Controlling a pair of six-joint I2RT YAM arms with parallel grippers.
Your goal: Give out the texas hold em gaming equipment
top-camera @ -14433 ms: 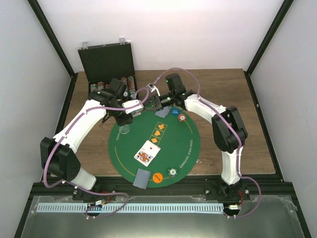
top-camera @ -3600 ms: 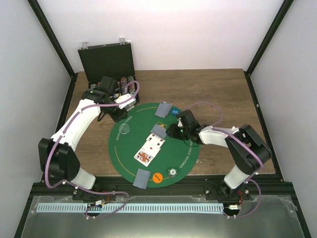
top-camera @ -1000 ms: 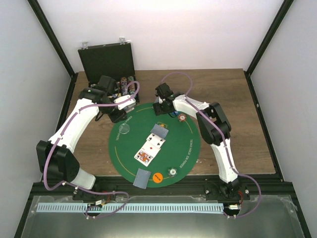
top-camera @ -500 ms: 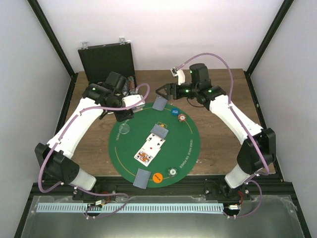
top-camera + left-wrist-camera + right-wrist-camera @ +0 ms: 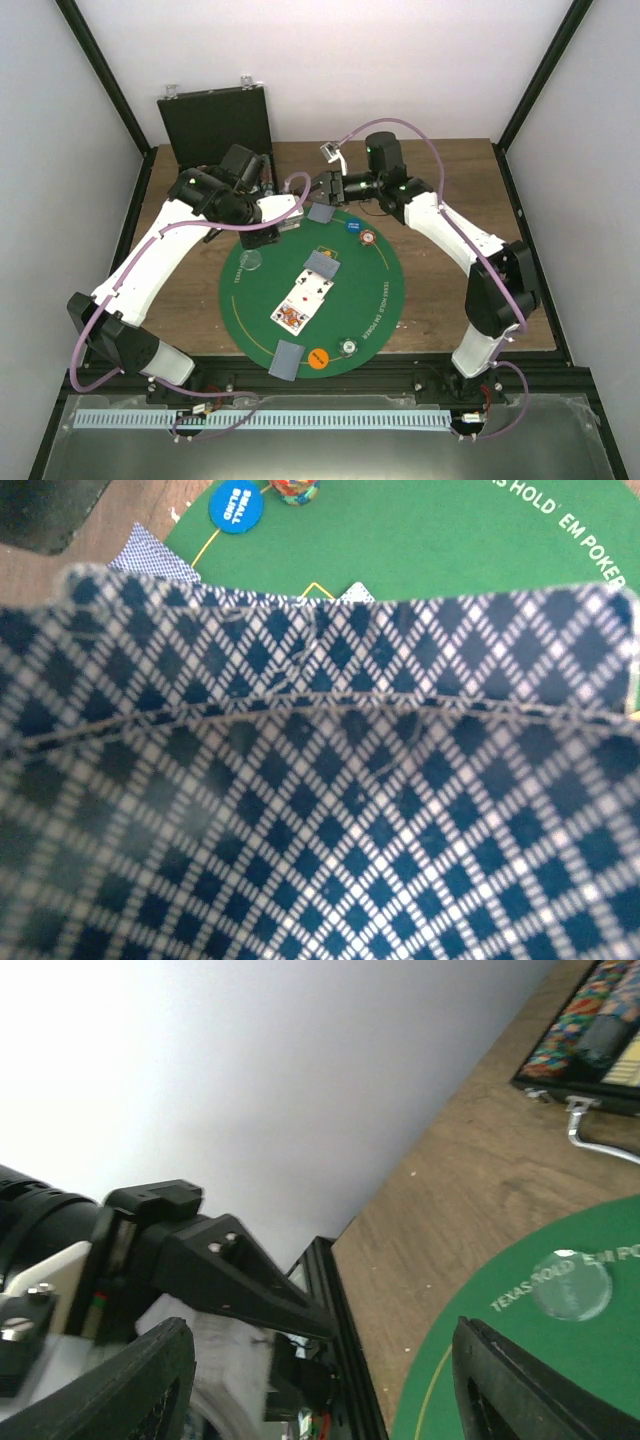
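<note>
left claw point(image 5: 288, 214) part shut on cards point(image 5: 320, 780); right claw point(image 5: 320, 1385) wide.
your right claw holds nothing; a clear disc point(image 5: 570, 1285) lies past one finger, on the green mat point(image 5: 622, 1308).

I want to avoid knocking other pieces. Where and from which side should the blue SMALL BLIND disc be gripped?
Grip the blue SMALL BLIND disc by its rim, coming straight down: it lies flat on the felt mat, so only the thin edge offers hold. Probably keep the jaws off the side facing the red-and-white chip beside it.
</note>
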